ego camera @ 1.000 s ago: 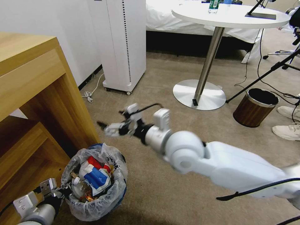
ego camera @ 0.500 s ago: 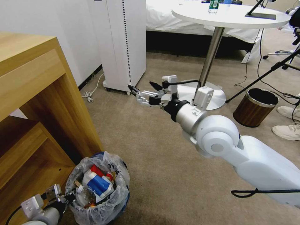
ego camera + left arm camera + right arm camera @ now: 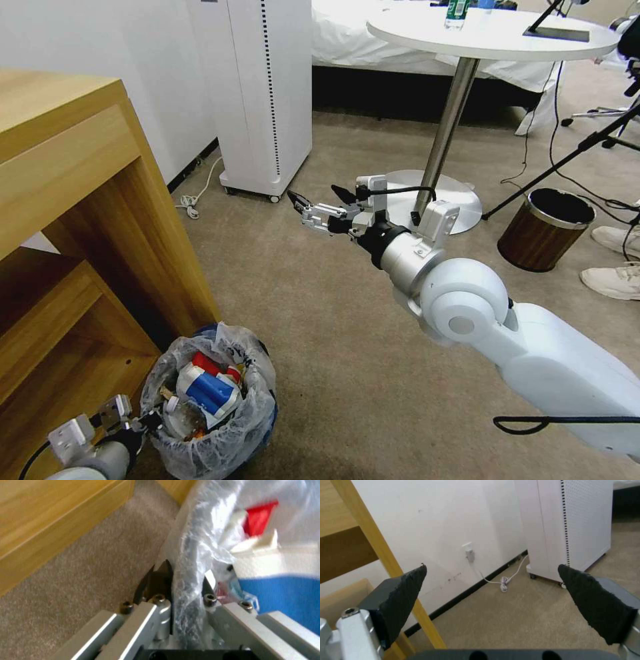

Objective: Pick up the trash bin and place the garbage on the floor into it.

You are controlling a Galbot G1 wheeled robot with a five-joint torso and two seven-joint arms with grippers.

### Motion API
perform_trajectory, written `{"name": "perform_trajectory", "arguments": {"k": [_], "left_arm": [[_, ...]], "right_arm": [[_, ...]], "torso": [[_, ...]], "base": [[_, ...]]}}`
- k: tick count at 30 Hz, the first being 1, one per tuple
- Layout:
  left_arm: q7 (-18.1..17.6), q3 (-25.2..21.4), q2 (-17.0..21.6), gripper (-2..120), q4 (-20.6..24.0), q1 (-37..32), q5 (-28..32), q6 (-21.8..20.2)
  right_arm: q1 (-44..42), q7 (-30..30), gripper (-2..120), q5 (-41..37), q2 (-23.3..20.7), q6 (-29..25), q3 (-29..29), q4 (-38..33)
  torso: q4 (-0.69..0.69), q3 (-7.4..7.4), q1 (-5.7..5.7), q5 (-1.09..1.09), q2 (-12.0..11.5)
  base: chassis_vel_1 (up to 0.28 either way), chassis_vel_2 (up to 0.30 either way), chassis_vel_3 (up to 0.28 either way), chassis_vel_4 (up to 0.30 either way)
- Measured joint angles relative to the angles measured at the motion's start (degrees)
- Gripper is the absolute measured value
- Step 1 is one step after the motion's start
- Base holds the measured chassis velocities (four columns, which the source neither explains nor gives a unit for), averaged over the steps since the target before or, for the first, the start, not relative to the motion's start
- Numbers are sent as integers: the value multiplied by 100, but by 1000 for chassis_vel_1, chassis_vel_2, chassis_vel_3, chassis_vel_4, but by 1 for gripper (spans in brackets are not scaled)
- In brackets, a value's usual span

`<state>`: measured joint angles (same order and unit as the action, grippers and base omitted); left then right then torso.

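The left gripper [image 3: 186,585] is starting to open around the bagged rim of the bin [image 3: 230,427], which stands full beside the wooden desk [image 3: 80,200]. The right gripper [image 3: 315,200] hangs over the carpet [image 3: 320,347], jaws spread wide and holding nothing.

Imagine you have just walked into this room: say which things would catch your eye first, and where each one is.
First comes the big white right arm reaching over the floor, its right gripper held open and empty in front of the round table's base. Next, low beside the wooden desk, the trash bin brims with garbage, the left gripper starting to open around its bag-lined rim.
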<state>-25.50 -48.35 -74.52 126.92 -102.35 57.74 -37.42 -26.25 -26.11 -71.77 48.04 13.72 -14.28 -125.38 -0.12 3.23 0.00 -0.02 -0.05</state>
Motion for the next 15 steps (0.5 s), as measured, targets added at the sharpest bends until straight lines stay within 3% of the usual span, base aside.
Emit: {"name": "perform_trajectory", "arguments": {"k": [7, 11, 15], "left_arm": [[59, -43, 3, 42, 283, -117, -188, 62], [81, -54, -8, 52, 361, -157, -252, 73], [298, -121, -58, 72, 516, -240, -774, 233]], "right_arm": [[-181, 35, 100, 111, -8, -34, 44, -27], [-241, 63, 100, 165, -16, -74, 58, -41], [-542, 316, 100, 539, -36, -232, 300, -47]], "torso": [[0, 0, 0, 2, 0], [0, 0, 0, 1, 0], [1, 0, 0, 2, 0]], "base": [[0, 0, 0, 0], [0, 0, 0, 0], [0, 0, 0, 0]]}}
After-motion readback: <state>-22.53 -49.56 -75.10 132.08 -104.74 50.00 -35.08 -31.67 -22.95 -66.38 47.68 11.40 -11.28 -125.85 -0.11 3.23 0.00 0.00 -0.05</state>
